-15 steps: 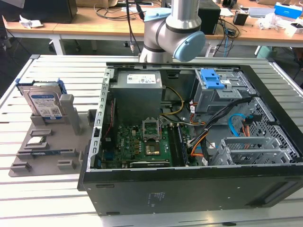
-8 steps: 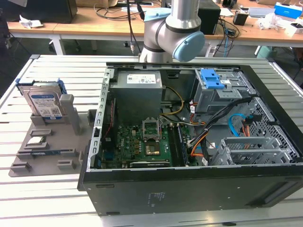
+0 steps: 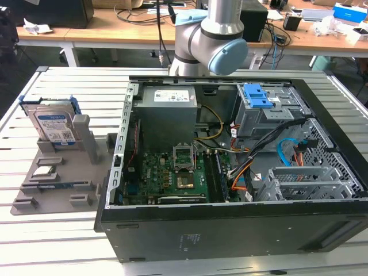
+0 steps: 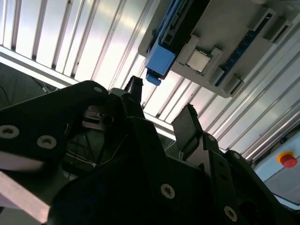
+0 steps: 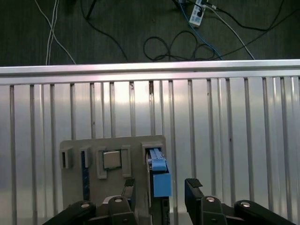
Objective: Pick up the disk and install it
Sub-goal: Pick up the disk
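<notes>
The disk [image 3: 54, 126] stands on edge in a slot of a grey holder [image 3: 63, 178] at the exterior view's left, well apart from the case [image 3: 230, 230]. Its white and blue label [image 3: 57, 129] carries barcodes and print too small for me to read, and blue rails [image 3: 73, 107] clip its sides. In both wrist views I see the disk edge-on [image 5: 158, 174] [image 4: 160, 63], blue rail end toward me. My gripper [image 5: 161, 183] [image 4: 161, 101] is spread wide and holds nothing; in the first wrist view the blue rail lines up in the gap between my fingers [image 5: 192, 185], and I am apart from the disk, not touching it. Just beside the disk on the same holder lies a small square silver chip [image 5: 112, 159] in its own pocket. The holder rests on a slatted metal table [image 3: 69, 86]. The open black case fills the exterior view's middle and right: a grey power supply [image 3: 167, 109] with a white sticker, a green board [image 3: 172, 172], and a grey cage [image 3: 270, 115] with a blue latch [image 3: 257, 96], with orange, blue and black wires [image 3: 270, 155] running across the case in front of the cage. My arm [image 3: 210, 37] rises behind the case. Past the table's edge, cables [image 5: 187, 42] lie on a dark floor in the first wrist view, and a red button [image 4: 287, 159] shows in the second wrist view.
</notes>
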Robot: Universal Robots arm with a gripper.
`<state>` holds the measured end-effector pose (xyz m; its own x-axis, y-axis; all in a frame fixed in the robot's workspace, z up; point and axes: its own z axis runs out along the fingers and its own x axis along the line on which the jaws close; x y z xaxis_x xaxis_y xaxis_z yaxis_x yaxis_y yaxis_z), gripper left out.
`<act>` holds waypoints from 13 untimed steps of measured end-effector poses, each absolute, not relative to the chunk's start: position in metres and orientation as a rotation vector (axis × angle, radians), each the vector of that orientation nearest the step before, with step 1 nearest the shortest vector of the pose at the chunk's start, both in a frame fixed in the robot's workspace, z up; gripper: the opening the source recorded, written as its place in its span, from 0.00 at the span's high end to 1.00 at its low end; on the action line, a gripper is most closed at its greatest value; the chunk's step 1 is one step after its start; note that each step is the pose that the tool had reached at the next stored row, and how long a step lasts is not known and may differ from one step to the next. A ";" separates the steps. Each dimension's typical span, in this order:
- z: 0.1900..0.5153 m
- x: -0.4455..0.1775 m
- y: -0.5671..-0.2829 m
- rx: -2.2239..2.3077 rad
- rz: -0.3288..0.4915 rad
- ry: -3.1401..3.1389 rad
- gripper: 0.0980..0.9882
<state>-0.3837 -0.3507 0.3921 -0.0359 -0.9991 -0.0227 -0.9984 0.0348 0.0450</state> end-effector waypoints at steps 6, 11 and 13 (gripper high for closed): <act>0.392 -0.380 -0.345 2.171 -0.075 -2.249 0.50; 0.387 -0.375 -0.343 2.171 -0.075 -2.249 0.50; 0.386 -0.373 -0.343 2.171 -0.075 -2.249 0.50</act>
<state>-0.3733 -0.3428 0.3859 -0.0359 -0.9991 -0.0224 -0.9984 0.0349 0.0450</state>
